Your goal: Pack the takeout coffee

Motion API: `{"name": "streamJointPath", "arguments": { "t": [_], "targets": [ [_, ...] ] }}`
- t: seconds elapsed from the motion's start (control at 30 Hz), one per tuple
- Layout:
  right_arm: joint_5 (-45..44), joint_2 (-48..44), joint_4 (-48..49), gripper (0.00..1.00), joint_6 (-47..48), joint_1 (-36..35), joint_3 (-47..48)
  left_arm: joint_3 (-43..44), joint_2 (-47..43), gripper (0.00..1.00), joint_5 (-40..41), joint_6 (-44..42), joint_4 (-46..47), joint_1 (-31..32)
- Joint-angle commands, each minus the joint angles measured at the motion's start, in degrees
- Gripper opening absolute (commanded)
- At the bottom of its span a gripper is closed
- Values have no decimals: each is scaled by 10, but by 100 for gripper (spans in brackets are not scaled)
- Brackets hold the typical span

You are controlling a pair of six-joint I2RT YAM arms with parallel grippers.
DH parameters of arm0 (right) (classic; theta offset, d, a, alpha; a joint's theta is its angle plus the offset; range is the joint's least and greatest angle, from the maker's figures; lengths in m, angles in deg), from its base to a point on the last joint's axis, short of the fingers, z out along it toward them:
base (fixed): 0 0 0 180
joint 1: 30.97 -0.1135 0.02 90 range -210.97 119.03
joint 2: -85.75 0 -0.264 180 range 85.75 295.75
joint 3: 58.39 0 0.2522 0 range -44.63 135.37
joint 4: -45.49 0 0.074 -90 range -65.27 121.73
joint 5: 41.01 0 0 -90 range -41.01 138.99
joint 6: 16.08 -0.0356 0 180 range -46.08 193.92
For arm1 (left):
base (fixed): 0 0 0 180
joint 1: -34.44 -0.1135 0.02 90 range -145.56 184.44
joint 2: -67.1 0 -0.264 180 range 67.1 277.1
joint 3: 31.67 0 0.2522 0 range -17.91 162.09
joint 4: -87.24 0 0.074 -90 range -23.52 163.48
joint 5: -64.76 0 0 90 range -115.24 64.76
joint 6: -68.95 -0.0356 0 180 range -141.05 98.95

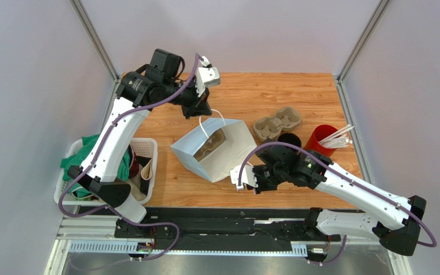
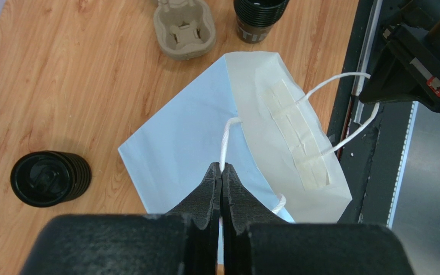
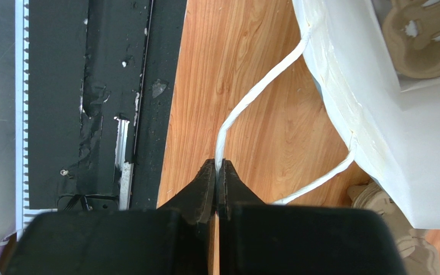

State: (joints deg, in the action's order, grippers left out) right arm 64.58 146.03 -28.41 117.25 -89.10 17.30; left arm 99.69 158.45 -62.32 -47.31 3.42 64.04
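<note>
Top external view, read with both wrist views: the paper bag [image 1: 193, 152] is resting on the worktop [image 1: 262, 91] and is being held open by its two handles. The left pincer [image 2: 222, 169] is pressing its fingers together on the far string handle [image 2: 226, 140]. The right pincer [image 3: 217, 166] is pinching the near handle [image 3: 257, 91] in the same way, so neither is free for a cup.

The takeout coffee [image 2: 50, 177], a black lidded cup with a ribbed sleeve, is standing upright outside the bag. It is sitting near the left pincer, on the side facing away from the right pincer. Another black cup [image 1: 289, 140] is standing beyond the right pincer, next to a cardboard cup tray [image 1: 277, 123].

Judged handling: the coffee is probably behaving as a light, thin-walled vessel, yielding under a hard squeeze, with a lid liable to lift. Whether it is filled cannot be told. The ribbed sleeve is offering the surest hold, taken around the middle of the wall below the lid, with the cup staying upright.
</note>
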Motion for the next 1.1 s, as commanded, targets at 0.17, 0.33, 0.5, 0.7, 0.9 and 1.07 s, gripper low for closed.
{"name": "streamJointPath", "arguments": {
  "t": [0.17,0.33,0.5,0.7,0.9,1.07],
  "targets": [
    [-61,0,69,0,-29,-7,6,-13,-17,0,54,16,42,2],
    [-116,12,87,6,-37,-6,55,3,-19,0,92,38,68,1],
    [-155,34,100,31,-45,-7,114,16,-18,0,132,46,84,-3],
    [-210,54,104,70,-48,-6,184,23,-21,0,131,55,84,-22],
    [-241,68,122,83,-53,-1,205,11,-32,0,147,61,91,-42],
    [-264,71,139,86,-62,13,224,-17,-42,0,162,74,114,-78]
  ]
}}
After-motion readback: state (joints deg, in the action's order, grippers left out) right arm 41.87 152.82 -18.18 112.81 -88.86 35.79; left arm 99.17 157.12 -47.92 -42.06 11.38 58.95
